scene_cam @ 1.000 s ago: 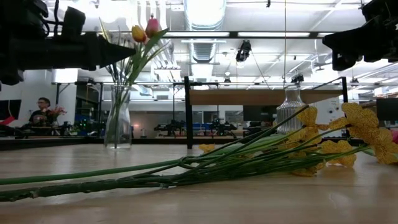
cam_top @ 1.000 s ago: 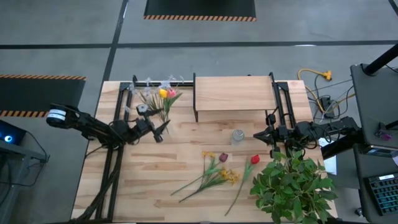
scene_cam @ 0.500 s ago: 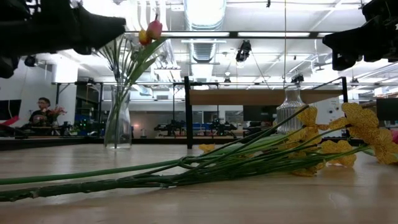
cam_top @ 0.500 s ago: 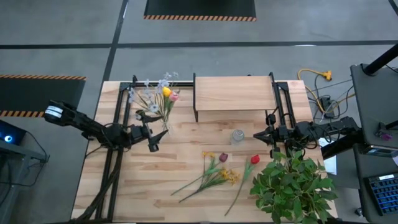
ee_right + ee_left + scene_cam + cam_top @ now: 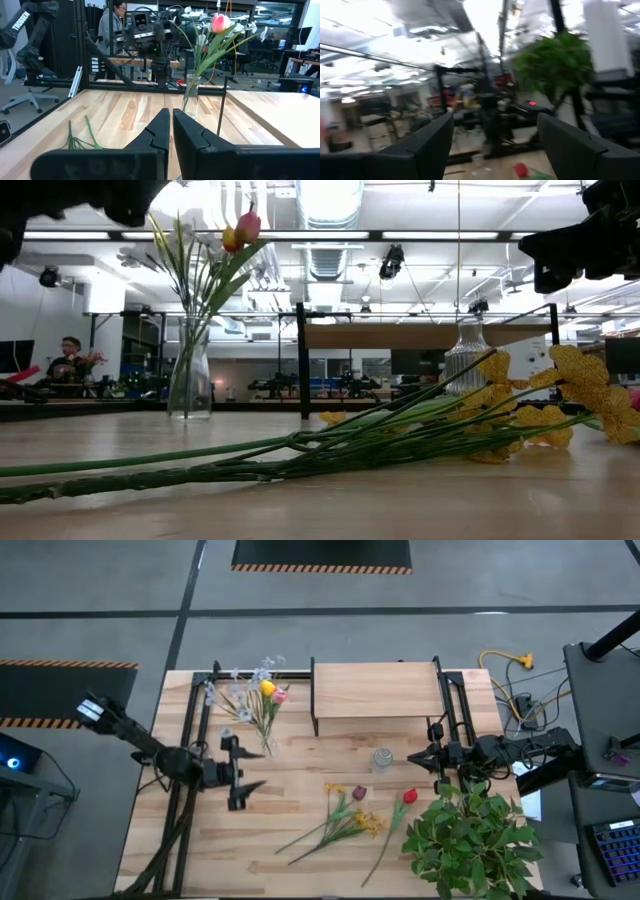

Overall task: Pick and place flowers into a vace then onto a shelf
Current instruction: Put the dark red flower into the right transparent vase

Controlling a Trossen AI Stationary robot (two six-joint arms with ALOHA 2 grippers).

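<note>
A clear glass vase [image 5: 190, 375] stands on the table left of the shelf [image 5: 375, 690]. It holds a pink tulip [image 5: 220, 22], a yellow one and pale sprigs [image 5: 258, 698]. More flowers [image 5: 345, 822] and a red one [image 5: 408, 797] lie flat at the table's middle. My left gripper [image 5: 255, 770] hovers open on the near side of the vase with nothing between its fingers [image 5: 432, 145]. My right gripper [image 5: 170, 122] is shut and holds nothing; it is at the right, beside a small ribbed glass vase [image 5: 382, 758].
A bushy leafy plant [image 5: 470, 835] fills the near right corner. Black frames [image 5: 200, 720] stand at both ends of the shelf. A person [image 5: 117, 20] stands beyond the table's left side. Bare planks lie at the near left.
My left gripper has swung away from the vase toward the table's near edge, risen, and tipped its fingers upward; it has stayed open. The vase and its flowers stand where they were.
</note>
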